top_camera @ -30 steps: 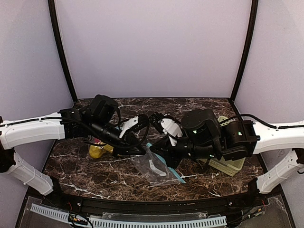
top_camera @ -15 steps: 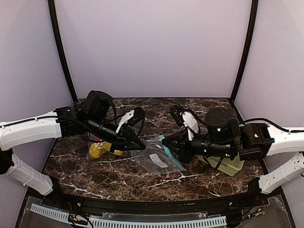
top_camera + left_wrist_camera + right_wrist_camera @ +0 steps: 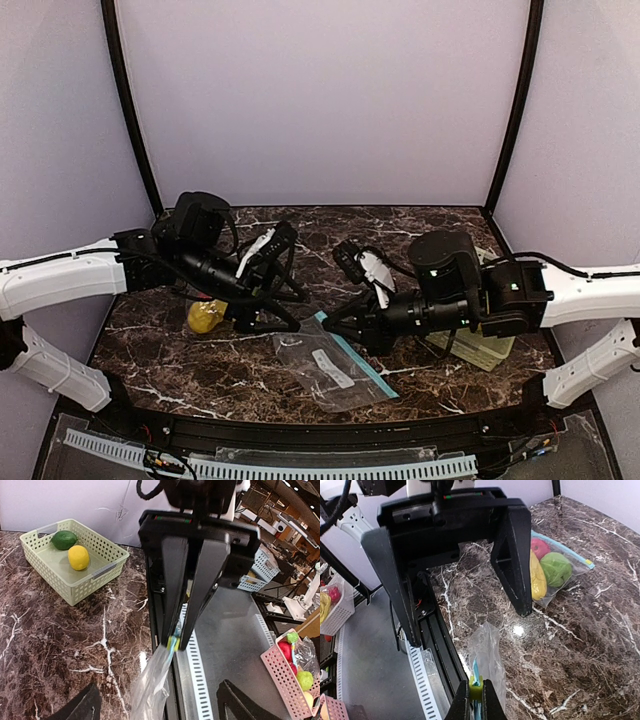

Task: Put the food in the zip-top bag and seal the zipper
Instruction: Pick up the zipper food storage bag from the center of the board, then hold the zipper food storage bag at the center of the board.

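**While the zip-top bag [image 3: 325, 362] lies empty, loading waits**

Though a yellow piece [image 3: 78, 557] and a dark green piece [image 3: 64, 539] lie in the basket [image 3: 92, 582], the bag near the basket shows nothing inside. Its slider [image 3: 476, 687] is pinched by the right gripper [image 3: 175, 642]. The left gripper [image 3: 467, 625], past the bag, has its fingers spread and empty. Judged step: opening the mouth. Pin the far lip and draw the slider straight. Farthest from the basket, a second bag [image 3: 570, 560] holds a red ball [image 3: 540, 547], a light green ball [image 3: 556, 569] and yellow fruit [image 3: 536, 580].

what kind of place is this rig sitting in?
Probably a robot data-collection lab. It's a booth with plain walls around a marble-pattern table. Beyond it, the left wrist view shows other workbenches and a pink basket of toy fruit.
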{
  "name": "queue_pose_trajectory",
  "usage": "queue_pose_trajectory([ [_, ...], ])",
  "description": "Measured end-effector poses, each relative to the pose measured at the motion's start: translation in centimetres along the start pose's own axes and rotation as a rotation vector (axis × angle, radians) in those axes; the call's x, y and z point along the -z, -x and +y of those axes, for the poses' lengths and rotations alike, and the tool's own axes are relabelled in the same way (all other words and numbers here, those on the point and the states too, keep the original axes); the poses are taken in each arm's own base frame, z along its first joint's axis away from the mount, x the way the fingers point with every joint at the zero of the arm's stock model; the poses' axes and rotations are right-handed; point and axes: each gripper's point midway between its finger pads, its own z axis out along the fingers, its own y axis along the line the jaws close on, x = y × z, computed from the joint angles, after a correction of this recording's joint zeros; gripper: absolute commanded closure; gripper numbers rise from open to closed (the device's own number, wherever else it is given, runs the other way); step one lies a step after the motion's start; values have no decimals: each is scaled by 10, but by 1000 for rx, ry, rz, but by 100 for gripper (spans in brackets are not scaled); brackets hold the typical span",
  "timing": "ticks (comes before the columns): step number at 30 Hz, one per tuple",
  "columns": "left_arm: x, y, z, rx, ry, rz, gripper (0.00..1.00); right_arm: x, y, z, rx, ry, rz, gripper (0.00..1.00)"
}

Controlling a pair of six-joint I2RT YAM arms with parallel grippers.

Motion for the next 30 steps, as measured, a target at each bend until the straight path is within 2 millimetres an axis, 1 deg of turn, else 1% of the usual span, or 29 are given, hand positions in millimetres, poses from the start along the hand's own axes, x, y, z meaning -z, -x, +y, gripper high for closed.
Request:
queue_pose_trajectory([
  [2, 0, 3, -4, -1, -25, -13, 28, -8, -5, 4, 1, 24, 29, 100],
  [4, 0, 5, -8, -2, -46, -24, 33, -12, -6, 6, 1, 43, 43, 100],
  [10, 0, 9, -15, 2, -92, -39, 41, -11, 5, 12, 1, 83, 18, 100],
  [12, 0, 9, -17, 1, -103, -41, 46, -11, 8, 13, 1, 92, 10, 100],
  [16, -2, 8, -20, 8, -123, -35, 59, -11, 10, 15, 3, 102, 5, 100],
  [19, -6, 5, -20, 19, -131, -25, 64, -11, 10, 14, 3, 103, 5, 100],
  [23, -10, 1, -19, 27, -137, -14, 77, -11, 10, 15, 3, 105, 6, 100],
  [25, -11, 0, -19, 29, -139, -11, 88, -11, 10, 15, 3, 107, 6, 100],
  [26, -11, 0, -19, 34, -141, -9, 95, -11, 10, 15, 3, 108, 7, 100],
  [28, -11, 0, -20, 27, -144, -9, 99, -10, 10, 15, 3, 111, 7, 100],
  [30, -12, 0, -21, 28, -149, -9, 99, -11, 10, 16, 2, 113, 9, 100],
])
